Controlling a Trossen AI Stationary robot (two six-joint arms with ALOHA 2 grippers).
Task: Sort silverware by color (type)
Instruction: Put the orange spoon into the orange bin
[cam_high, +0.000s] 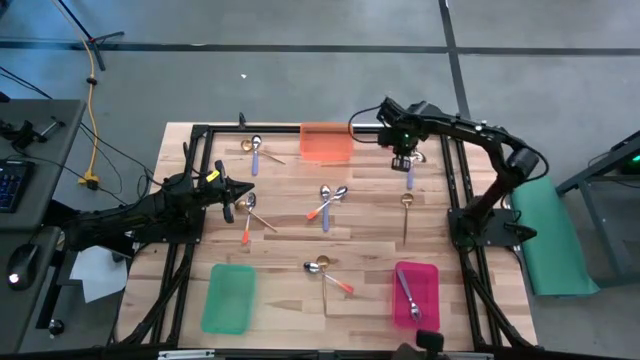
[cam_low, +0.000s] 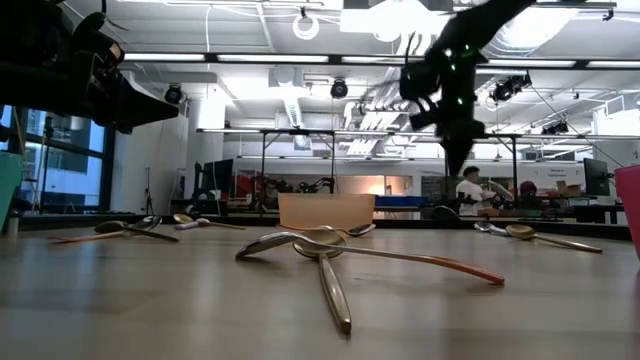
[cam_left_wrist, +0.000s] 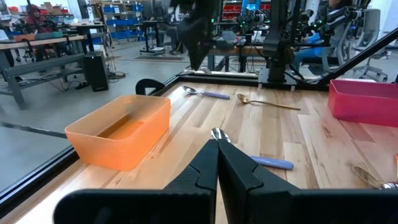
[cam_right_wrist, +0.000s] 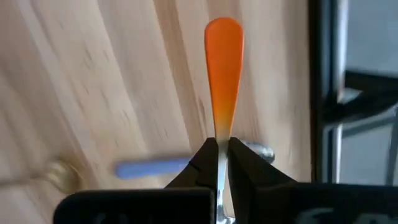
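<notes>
Two arms: both grippers with fingers together, only one loaded.
Right gripper (cam_right_wrist: 217, 163): clamped on orange-handled spoon (cam_right_wrist: 222, 68), handle poking out past the fingertips; pinched low on the stem, likely so it hangs straight for a drop.
Spoon position: lifted off the table (cam_high: 290, 240), just right of the orange tray (cam_high: 326, 143), above a purple-handled spoon (cam_right_wrist: 152, 167) and a gold bowl (cam_right_wrist: 60, 174).
Next move, by judgement: short carry left to the orange tray, matching handle colour.
Left gripper (cam_left_wrist: 217, 163): fingers pressed together on nothing, parked well left of the orange tray and pointing right, past its near side; looks idle.
Green tray (cam_high: 228, 297): near edge, far down-left of the orange tray; nothing seen in it.
Pink tray (cam_high: 415, 292): near edge, down-right of the orange tray; one purple-handled spoon (cam_high: 407, 292) inside.
Near cluster: gold and orange-handled spoons crossed (cam_high: 328, 272), between the green and pink trays.
Centre pair (cam_high: 328, 200): orange- and purple-handled, below the orange tray.
Left pair (cam_high: 250, 212): by the left gripper.
Lone gold spoon (cam_high: 406, 215): below the right gripper.
Orange tray: far edge, appears empty.
Far-left spoons (cam_high: 257, 152): just left of the orange tray.
Progress, by judgement: early; most silverware loose.
</notes>
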